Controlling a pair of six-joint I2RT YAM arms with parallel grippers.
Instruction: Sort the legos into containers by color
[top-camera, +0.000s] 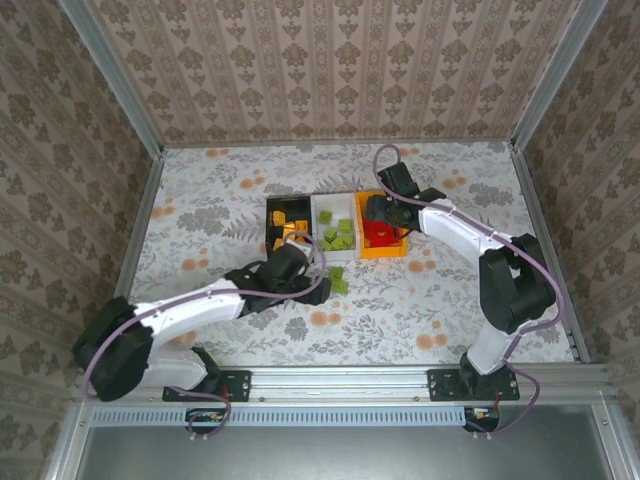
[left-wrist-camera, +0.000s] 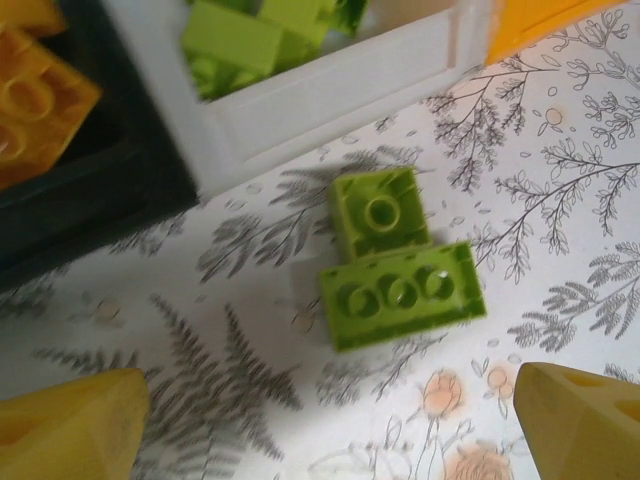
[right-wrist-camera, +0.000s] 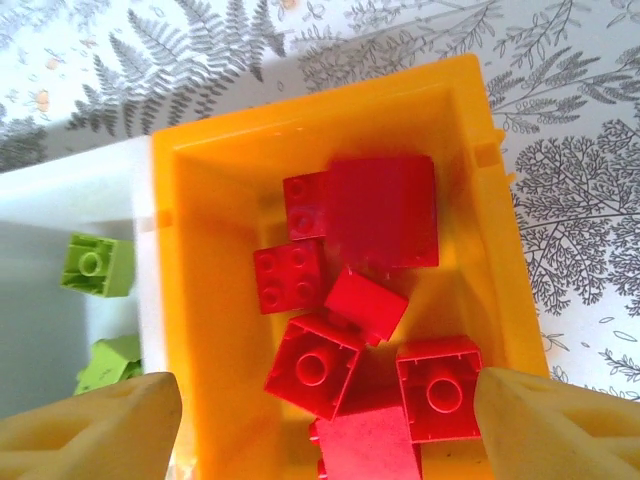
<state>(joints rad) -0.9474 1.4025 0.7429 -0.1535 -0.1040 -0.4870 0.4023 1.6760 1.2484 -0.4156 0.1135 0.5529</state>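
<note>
Both our left gripper (left-wrist-camera: 325, 430) and right gripper (right-wrist-camera: 325, 430) are spread wide, empty. Let's lower the left fingers (left-wrist-camera: 70, 425) around the long green lego (left-wrist-camera: 402, 295) just ahead of them, gently.

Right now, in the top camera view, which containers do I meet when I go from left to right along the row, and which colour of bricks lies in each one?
black bin with orange-yellow bricks → white bin with light green bricks → orange bin with red bricks
</note>
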